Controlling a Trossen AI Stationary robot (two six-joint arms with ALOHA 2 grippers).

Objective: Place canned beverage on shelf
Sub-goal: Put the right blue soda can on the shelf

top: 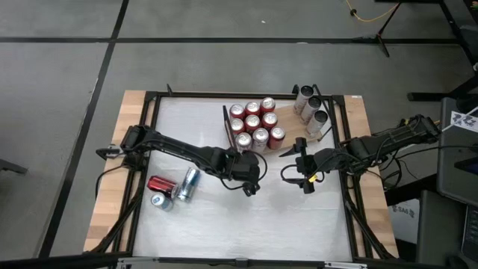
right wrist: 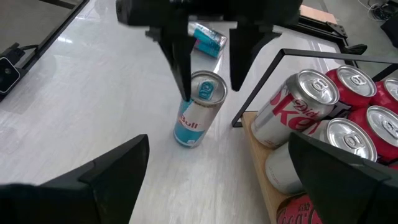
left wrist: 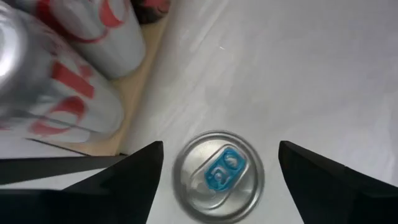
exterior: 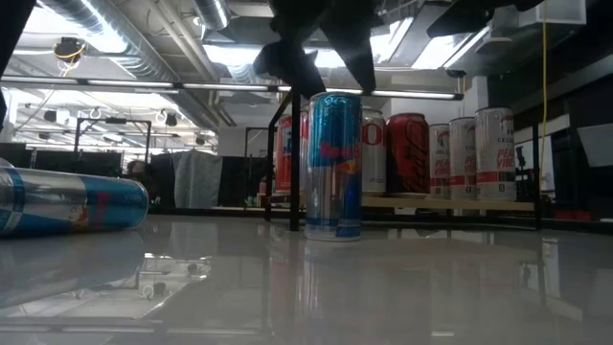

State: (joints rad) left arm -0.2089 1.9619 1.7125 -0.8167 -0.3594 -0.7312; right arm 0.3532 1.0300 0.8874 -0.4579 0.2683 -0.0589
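On the white worktop [top: 224,217], just beside the shelf's near edge, we are seeing a slim blue-and-silver can [exterior: 334,165] standing upright, its blue pull tab facing up in the left wrist view [left wrist: 219,175]. It is sitting off the shelf [exterior: 450,202], close to the thin dark upright rail [exterior: 295,163]. We are holding the left pincer [right wrist: 208,59] directly above the can with its fingers [left wrist: 124,180] spread to either side of the lid, clear of the metal in the wrist view, so nothing is being pinched. On the light-brown board, a cluster of red and silver cans [top: 256,125] is standing upright, with three taller pale cans [top: 313,112] at its far end. We are keeping the right pincer [top: 305,173] near the can on the opposite side, spread wide and empty. Well apart, by the left edge of the worktop, a red can [top: 160,184] and a blue-and-silver can [top: 188,184] are lying together, with another blue-and-silver can standing beside them.
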